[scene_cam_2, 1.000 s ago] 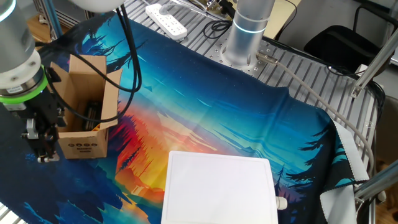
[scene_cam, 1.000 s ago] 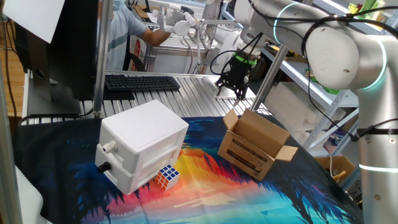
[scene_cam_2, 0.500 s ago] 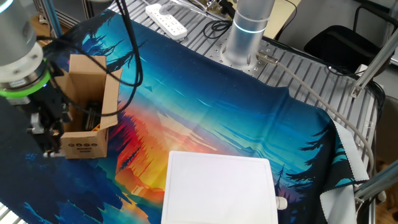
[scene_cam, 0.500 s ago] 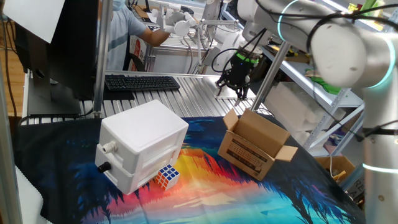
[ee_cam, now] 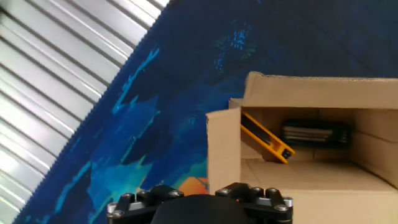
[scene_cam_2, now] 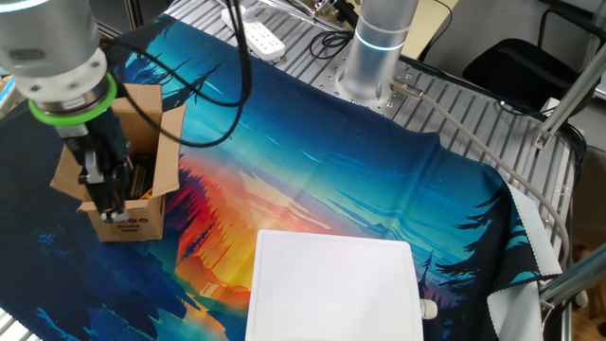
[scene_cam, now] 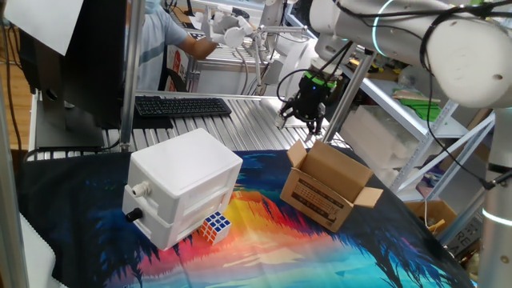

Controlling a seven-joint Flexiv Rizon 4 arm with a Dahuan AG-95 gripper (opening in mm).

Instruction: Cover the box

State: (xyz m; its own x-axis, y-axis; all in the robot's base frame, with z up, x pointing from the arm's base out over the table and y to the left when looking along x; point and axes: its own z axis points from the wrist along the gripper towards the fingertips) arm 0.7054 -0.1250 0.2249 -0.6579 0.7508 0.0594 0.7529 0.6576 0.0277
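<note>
My gripper [scene_cam: 303, 117] points straight down with the fingers spread wide, nothing between them and nothing touching them. In one fixed view it sits a bit right of centre in the upper half of the frame, hanging just above and behind the box [scene_cam: 326, 186]. From the other fixed view, the gripper [scene_cam_2: 107, 194] is over at the left side of the frame, right on top of the box [scene_cam_2: 151, 156] as that camera sees it, though I can't tell from there how much air is between them.

The box itself: small brown corrugated carton, flaps all open and sticking out, black print on one long side. It sits on the colourful cloth [scene_cam: 264, 248], blue with an orange sunset and dark tree shapes. In the hand view the box [ee_cam: 311, 168] fills the right half of the frame, and I can see down into it: there's a dark flat thing [ee_cam: 314, 134] at the far end and an orange-edged strip [ee_cam: 266, 138] leaning diagonally inside. Can't make out what either one is.

Further out, a white plastic box [scene_cam: 182, 186] with knobs sits at the left of the cloth, with a Rubik's cube [scene_cam: 214, 226] right up against its front.
</note>
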